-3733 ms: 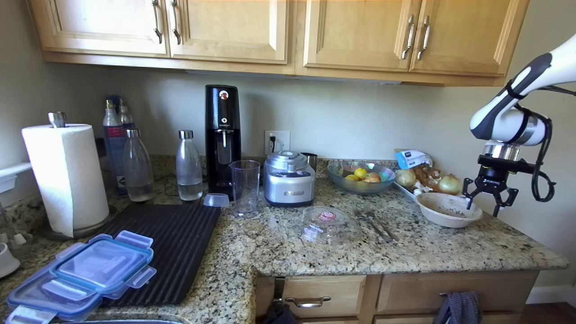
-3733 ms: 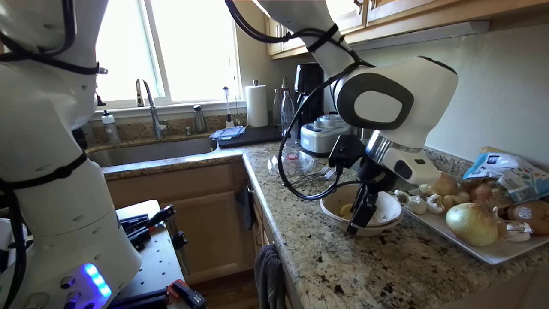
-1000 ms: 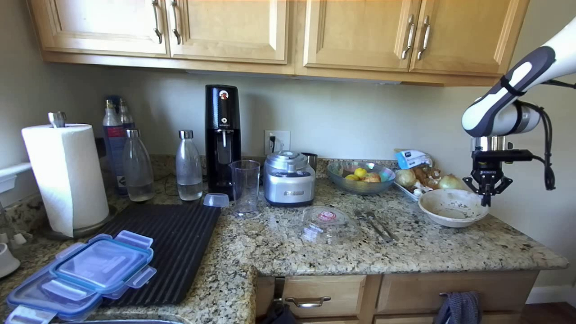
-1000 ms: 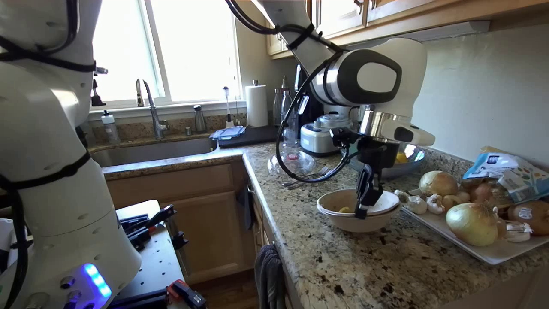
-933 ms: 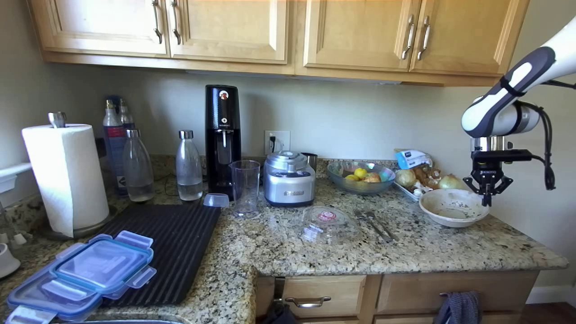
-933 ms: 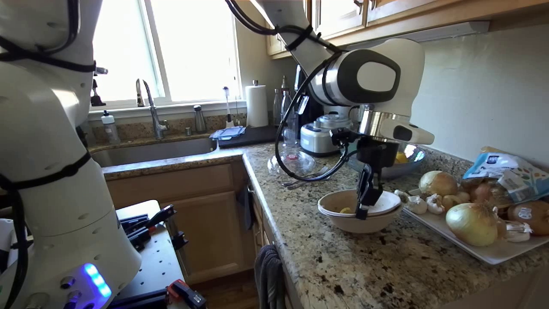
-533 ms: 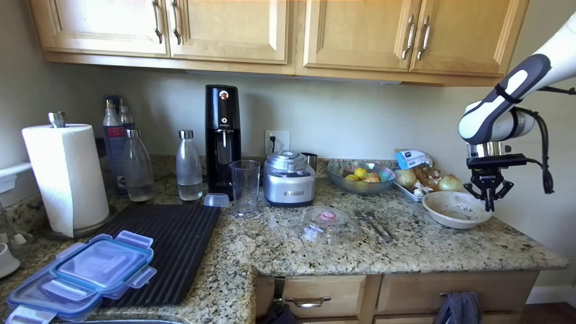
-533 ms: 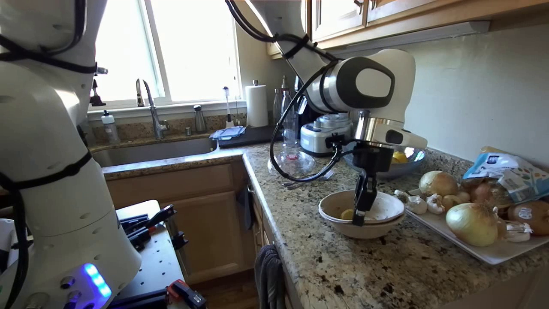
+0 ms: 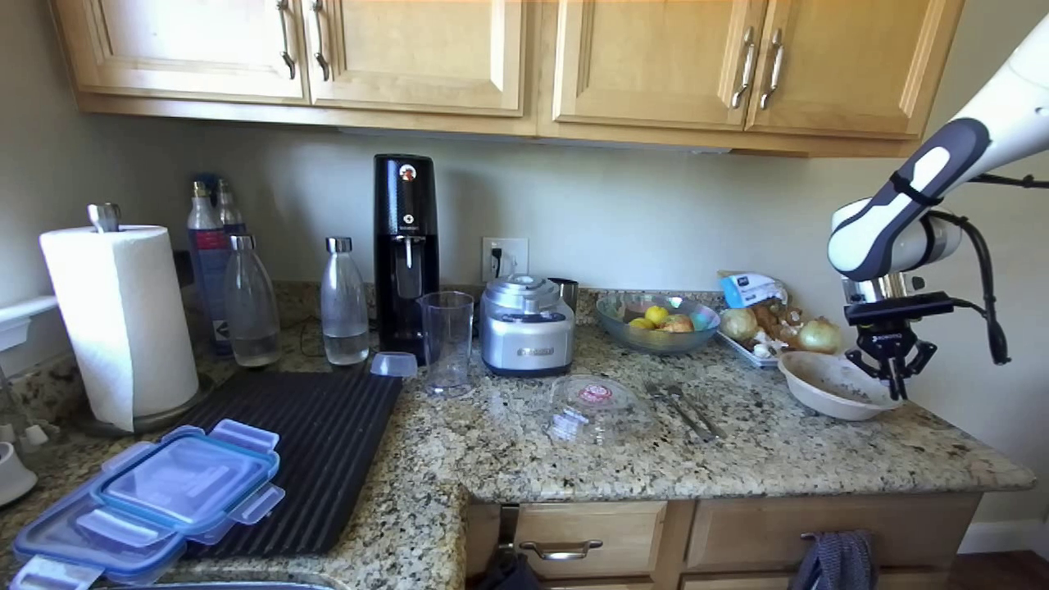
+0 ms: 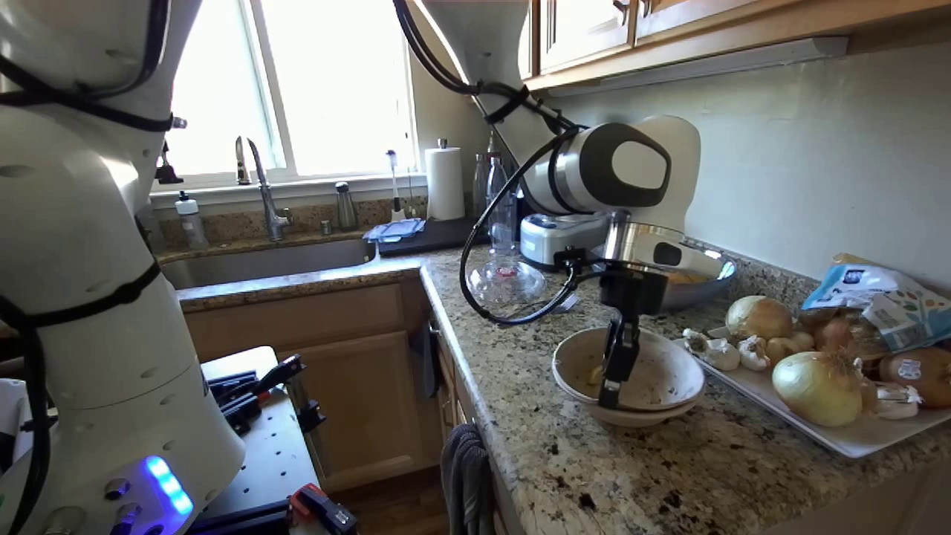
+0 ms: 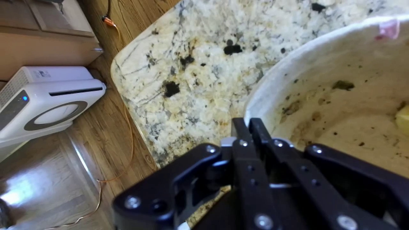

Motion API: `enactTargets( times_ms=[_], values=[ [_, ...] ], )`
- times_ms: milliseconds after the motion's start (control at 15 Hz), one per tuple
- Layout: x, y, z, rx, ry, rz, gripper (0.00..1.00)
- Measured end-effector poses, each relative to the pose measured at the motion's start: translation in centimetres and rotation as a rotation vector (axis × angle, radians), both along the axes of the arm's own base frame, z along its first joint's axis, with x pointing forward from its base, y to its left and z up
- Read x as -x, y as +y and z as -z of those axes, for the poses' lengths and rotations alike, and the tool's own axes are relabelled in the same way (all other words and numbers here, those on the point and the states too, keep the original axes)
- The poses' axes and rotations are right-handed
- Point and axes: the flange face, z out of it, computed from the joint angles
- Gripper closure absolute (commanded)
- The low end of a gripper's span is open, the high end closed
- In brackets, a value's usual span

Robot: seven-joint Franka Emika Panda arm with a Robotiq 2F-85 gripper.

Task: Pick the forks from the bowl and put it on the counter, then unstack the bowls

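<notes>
Two off-white bowls sit stacked at the right end of the counter; the upper bowl nests inside the lower bowl. My gripper is shut on the upper bowl's near rim, one finger outside and one inside the wall, as the wrist view shows. Whether it also pinches the lower rim cannot be told. Food specks and a yellow piece lie in the upper bowl. The forks lie on the counter in an exterior view, away from the bowls. Whether the lower bowl rests fully on the counter is unclear.
Behind stands a glass bowl of fruit. A white tray with onions and garlic is close beside the bowls. A clear plastic lid and food processor are farther off. The counter's rounded corner is near my gripper.
Several seconds ago the jaws stood open over the rim; now they are shut on it. Over the last second gripper and both bowls shifted together, slightly down and toward the counter's end.
</notes>
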Motion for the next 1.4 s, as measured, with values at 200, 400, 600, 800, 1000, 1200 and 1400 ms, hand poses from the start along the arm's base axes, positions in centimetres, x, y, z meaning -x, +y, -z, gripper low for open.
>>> enactTargets(
  times_ms=[200, 400, 600, 800, 1000, 1200, 1400],
  values=[
    [-0.3, 0.6, -0.1, -0.001, 0.004, -0.015, 0.94],
    [-0.4, 0.8, -0.5, -0.045, 0.002, -0.054, 0.95],
    [-0.3, 0.4, -1.5, -0.110, -0.014, -0.092, 0.95],
    [0.0, -0.7, -3.2, -0.176, -0.039, -0.119, 0.95],
    [0.3, -1.7, -4.9, -0.224, -0.071, -0.137, 0.96],
    [0.5, -2.2, -6.3, -0.262, -0.099, -0.159, 0.96],
    [0.5, -2.1, -7.4, -0.306, -0.125, -0.189, 0.96]
  ],
)
